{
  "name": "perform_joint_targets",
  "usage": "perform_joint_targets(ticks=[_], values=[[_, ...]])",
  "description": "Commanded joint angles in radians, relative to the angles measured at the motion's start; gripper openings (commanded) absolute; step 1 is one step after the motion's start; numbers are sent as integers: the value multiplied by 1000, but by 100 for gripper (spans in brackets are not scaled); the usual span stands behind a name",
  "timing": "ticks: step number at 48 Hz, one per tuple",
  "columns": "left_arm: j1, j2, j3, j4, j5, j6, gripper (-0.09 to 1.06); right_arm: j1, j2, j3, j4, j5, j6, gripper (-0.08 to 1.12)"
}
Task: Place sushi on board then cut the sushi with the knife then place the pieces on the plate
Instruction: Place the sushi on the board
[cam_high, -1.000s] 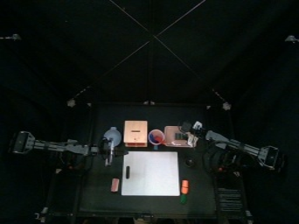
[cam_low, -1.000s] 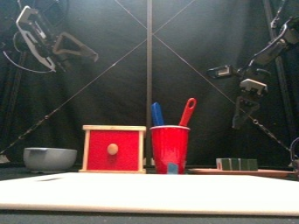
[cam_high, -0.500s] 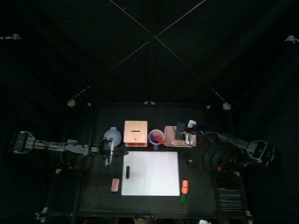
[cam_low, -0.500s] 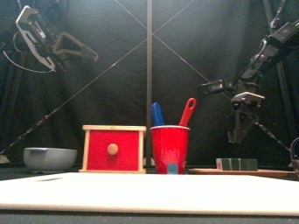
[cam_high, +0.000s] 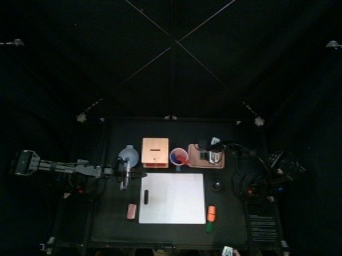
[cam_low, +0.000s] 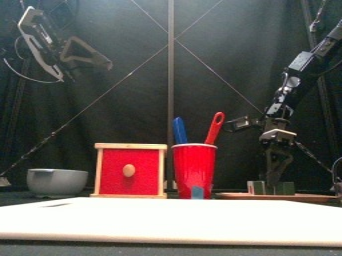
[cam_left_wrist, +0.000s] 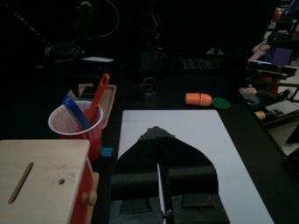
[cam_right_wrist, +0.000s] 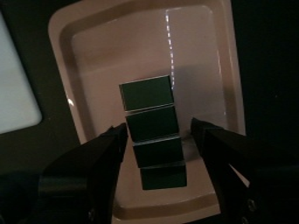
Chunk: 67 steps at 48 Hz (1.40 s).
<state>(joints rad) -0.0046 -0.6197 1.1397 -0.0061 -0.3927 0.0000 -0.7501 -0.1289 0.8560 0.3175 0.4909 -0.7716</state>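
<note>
Left arm (cam_low: 47, 45) is raised at the left side. Left end effector (cam_left_wrist: 158, 133) has its jaws pressed together with nothing in them, and hangs above the left part of the white board (cam_high: 175, 197).

- Blue-grey bowl (cam_low: 56, 180) sits at the back left of the bench (cam_high: 107, 200), just beside the wooden box (cam_low: 131, 170) with the red drawer front.
- A small reddish toy (cam_high: 131, 210) lies on the bench just left of the board's front corner.
- Red cup (cam_low: 195, 168) stands right of the box. It holds the blue knife (cam_low: 181, 130) and the red knife (cam_low: 214, 127), both handle-up and untouched.
- The board lies flat in front of the box and cup, with nothing on it.
- An orange toy (cam_high: 211, 211) and a green toy (cam_high: 211, 226) lie on the bench at the board's front right.
- Pink tray (cam_high: 201, 158) sits at the back, right of the cup.
- Sushi roll (cam_right_wrist: 152, 131) lies in the tray as four dark green blocks in one row, all joined, not on the board.
- Right end effector (cam_right_wrist: 158, 128) is low over the tray, jaws spread with one on each long side of the roll near its middle. A narrow gap shows only on the right side; can't tell if there is any contact.
</note>
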Motion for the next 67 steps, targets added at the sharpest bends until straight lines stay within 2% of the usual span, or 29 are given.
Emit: perform_joint_targets(ticks=[1, 10, 22, 31, 36, 42, 50, 59, 67], values=[[-2, 2, -21, 0, -11, -2, -1, -2, 5, -14, 0, -25, -3, 90], [-2, 0, -21, 0, -11, -2, -1, -2, 18, -9, 21, -37, 3, 83], [-2, 2, -17, 0, -11, -3, -1, -2, 11, -9, 74, -26, 18, 58], [-2, 2, -17, 0, -11, -3, -1, -2, -60, -32, 173, 31, 31, 58], [-2, 2, -17, 0, -11, -3, -1, -2, -117, -41, 176, 57, 138, 58], [-2, 2, -17, 0, -11, -3, -1, 6, -179, -37, 98, 83, 325, 58], [-2, 2, -15, -2, -11, -2, -1, 95, -279, -21, -89, 130, 667, 58], [2, 0, -11, 0, -11, -2, -1, 267, -360, -14, -256, 143, 1100, 58], [2, 0, -6, 0, -9, -2, -1, 442, -380, -6, -397, 147, 1456, 58]])
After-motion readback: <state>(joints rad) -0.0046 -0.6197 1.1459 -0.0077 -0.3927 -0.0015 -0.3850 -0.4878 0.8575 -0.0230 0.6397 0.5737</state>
